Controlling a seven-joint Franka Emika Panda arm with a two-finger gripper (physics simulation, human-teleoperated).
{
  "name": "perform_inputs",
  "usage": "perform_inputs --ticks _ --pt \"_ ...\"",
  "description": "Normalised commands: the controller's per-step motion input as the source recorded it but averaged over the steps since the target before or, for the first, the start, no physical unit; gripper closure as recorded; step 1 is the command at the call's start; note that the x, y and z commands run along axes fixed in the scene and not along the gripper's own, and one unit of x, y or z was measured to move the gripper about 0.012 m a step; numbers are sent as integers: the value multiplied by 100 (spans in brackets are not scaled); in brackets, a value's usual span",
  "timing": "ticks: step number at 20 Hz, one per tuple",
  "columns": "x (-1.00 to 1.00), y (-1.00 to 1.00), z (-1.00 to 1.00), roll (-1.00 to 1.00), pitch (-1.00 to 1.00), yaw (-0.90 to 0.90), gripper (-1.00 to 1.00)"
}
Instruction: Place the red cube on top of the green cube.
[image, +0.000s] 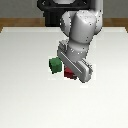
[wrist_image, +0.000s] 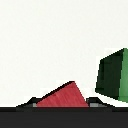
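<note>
We find the red cube (image: 68, 74) low on the white worktop (image: 25, 90), mostly hidden under the arm's hand in the exterior view; only a dark-red sliver shows. In the wrist view the red cube (wrist_image: 62, 96) sits between the two dark fingertips (wrist_image: 95, 101), so we judge the gripper (image: 70, 76) to be down around it. Whether the jaws have already closed on it or merely bracket it, we cannot tell.

The green cube (image: 55, 64) stands just beside it, toward the exterior view's left, on the worktop and not yet carrying anything. In the wrist view the green cube (wrist_image: 113, 74) looks very near one fingertip.

That closeness is our main worry. A finger could nudge the green cube as the jaws close or as the arm lifts, shifting the target. The red cube also appears turned relative to the fingers, so we fear a corner grip that lets it twist or slip during the lift.
</note>
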Motion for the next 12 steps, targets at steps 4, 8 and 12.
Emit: perform_inputs --ticks 4,8,12 --pt "0 0 50 0 0 0 100" --pt "0 0 100 0 0 0 100" --pt "0 0 100 0 0 0 100"
